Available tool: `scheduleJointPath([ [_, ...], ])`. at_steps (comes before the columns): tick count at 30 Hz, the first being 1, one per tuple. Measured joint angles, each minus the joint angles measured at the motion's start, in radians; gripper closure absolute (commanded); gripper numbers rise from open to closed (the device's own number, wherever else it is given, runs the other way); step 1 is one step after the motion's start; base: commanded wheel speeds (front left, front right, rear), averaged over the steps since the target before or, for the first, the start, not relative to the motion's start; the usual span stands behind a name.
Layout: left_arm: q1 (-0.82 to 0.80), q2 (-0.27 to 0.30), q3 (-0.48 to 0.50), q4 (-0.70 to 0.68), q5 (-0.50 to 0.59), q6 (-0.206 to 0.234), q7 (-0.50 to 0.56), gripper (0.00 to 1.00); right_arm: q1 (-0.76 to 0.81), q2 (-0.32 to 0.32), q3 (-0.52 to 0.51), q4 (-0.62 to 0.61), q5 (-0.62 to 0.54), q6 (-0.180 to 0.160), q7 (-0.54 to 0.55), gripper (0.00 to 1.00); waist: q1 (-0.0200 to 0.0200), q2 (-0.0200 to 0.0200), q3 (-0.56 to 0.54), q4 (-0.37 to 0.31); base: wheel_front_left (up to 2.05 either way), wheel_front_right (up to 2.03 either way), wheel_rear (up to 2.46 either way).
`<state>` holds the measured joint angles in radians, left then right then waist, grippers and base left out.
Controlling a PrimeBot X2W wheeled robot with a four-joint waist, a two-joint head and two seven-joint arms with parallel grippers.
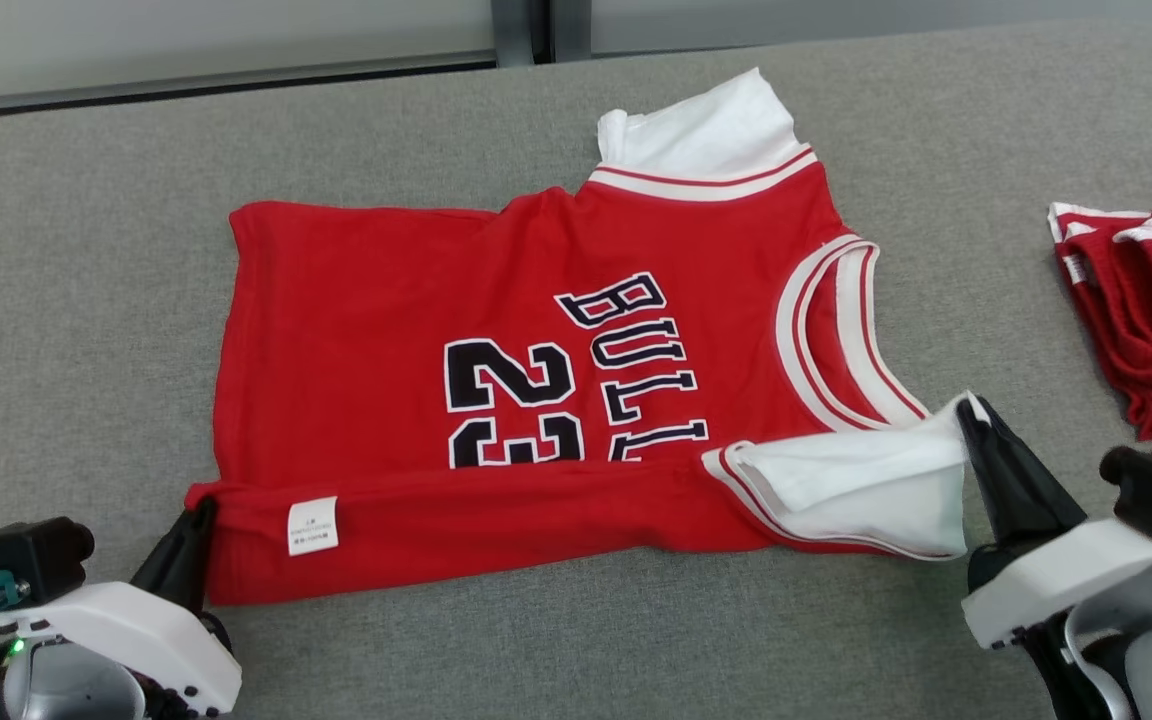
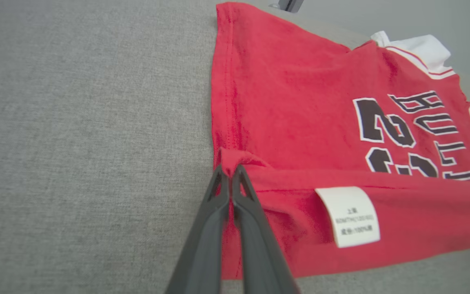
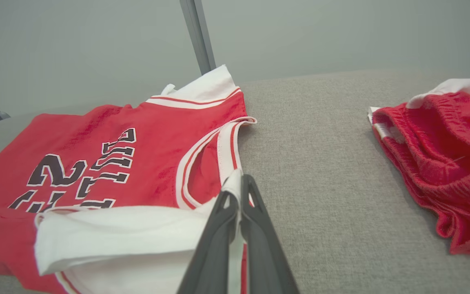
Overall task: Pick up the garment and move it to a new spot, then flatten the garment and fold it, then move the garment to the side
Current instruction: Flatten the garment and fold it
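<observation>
The red jersey (image 1: 536, 400) lies on the grey cloth top (image 1: 86, 250) with its number side up. Its near edge is folded over, so a small white tag (image 1: 313, 525) shows.

The left gripper (image 2: 229, 171) is pinched tight on the bottom corner of that folded edge. The right gripper (image 3: 239, 181) is pinched tight on the shoulder corner, where the white sleeve of the jersey shows. Another red piece of clothing (image 1: 1146, 310) sits well apart on the right. It may be shorts, but part of it is cut off by the picture's edge.

The jersey looks soft, thin and light. It will likely sag in the middle where nothing holds it. It will not break, and it does not look slippery. The two corners of one long edge seem good places to hold, because the edge can be kept straight. Each gripper has only a little bit of cloth, so a hard tug might pull it loose.
</observation>
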<state>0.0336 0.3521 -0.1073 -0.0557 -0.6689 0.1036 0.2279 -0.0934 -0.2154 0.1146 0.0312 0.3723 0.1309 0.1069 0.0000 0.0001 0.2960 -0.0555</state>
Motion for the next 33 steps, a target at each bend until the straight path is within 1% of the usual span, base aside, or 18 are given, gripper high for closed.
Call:
scheduleJointPath([
  [4,-0.072,0.010,-0.002,0.056,0.000,-0.025,-0.008,1.00,-0.118,-0.037,0.056,0.106,0.012,0.000,-0.039,1.00,0.0000,0.0000,0.055,0.004,0.00,0.00,0.00],
  [8,-0.112,0.006,-0.004,0.092,-0.007,-0.050,-0.028,1.00,-0.220,-0.039,0.066,0.197,0.032,0.000,-0.102,1.00,0.0000,0.0000,0.087,0.010,0.00,0.00,0.00],
  [9,-0.120,0.006,-0.010,0.099,-0.007,-0.054,-0.030,1.00,-0.238,-0.039,0.072,0.217,0.030,0.000,-0.118,0.84,0.0000,0.0000,0.091,0.012,0.00,0.00,0.00],
  [10,-0.120,0.006,-0.010,0.099,-0.007,-0.054,-0.030,0.58,-0.238,-0.039,0.072,0.217,0.030,0.000,-0.118,0.53,0.0000,0.0000,0.091,0.012,0.00,0.00,0.00],
  [11,-0.125,0.003,-0.011,0.103,-0.009,-0.062,-0.038,0.00,-0.253,-0.035,0.076,0.233,0.031,0.000,-0.132,0.04,0.0000,0.0000,0.094,0.013,0.00,0.00,0.00],
  [12,-0.128,-0.005,-0.011,0.105,-0.010,-0.067,-0.052,0.00,-0.264,-0.030,0.078,0.246,0.030,0.000,-0.156,0.00,0.0000,0.0000,0.094,0.014,0.00,0.00,0.00],
  [14,-0.132,-0.018,-0.009,0.105,0.006,-0.067,-0.104,0.00,-0.278,-0.027,0.081,0.252,0.018,0.000,-0.213,0.00,0.0000,-0.0001,0.094,0.016,0.00,0.00,0.00],
  [17,-0.135,-0.042,0.004,0.086,0.048,-0.054,-0.228,0.00,-0.275,-0.031,0.080,0.237,-0.054,0.000,-0.309,0.00,0.0000,0.0000,0.084,0.021,0.00,0.00,0.00],
  [19,-0.135,-0.072,0.009,0.058,0.074,-0.054,-0.333,0.00,-0.260,-0.026,0.059,0.209,-0.101,0.000,-0.338,0.00,0.0000,0.0000,0.074,0.023,0.00,0.00,0.00],
  [21,-0.134,-0.091,0.009,0.042,0.108,-0.047,-0.415,0.00,-0.231,-0.016,0.035,0.168,-0.149,0.000,-0.354,0.00,0.0000,0.0000,0.061,0.024,0.00,0.00,0.00],
  [22,-0.132,-0.099,0.009,0.035,0.119,-0.044,-0.438,0.00,-0.215,-0.006,0.023,0.143,-0.170,0.000,-0.356,0.00,0.0000,0.0000,0.053,0.024,0.00,0.00,0.00],
  [25,-0.127,-0.123,0.019,0.010,0.160,-0.033,-0.477,0.00,-0.150,0.028,-0.007,0.081,-0.207,0.000,-0.363,0.00,0.0000,0.0000,0.025,0.023,0.00,0.00,0.00],
  [28,-0.107,-0.138,0.032,-0.009,0.208,-0.027,-0.487,0.00,-0.061,0.055,-0.034,0.040,-0.223,0.000,-0.363,0.00,0.0000,0.0000,-0.010,0.021,0.00,0.00,0.00],
  [33,-0.020,-0.145,0.032,0.005,0.288,-0.023,-0.490,0.00,0.082,0.090,-0.044,0.003,-0.227,0.000,-0.338,0.00,0.0000,0.0000,-0.067,0.011,0.00,0.00,0.00],
])
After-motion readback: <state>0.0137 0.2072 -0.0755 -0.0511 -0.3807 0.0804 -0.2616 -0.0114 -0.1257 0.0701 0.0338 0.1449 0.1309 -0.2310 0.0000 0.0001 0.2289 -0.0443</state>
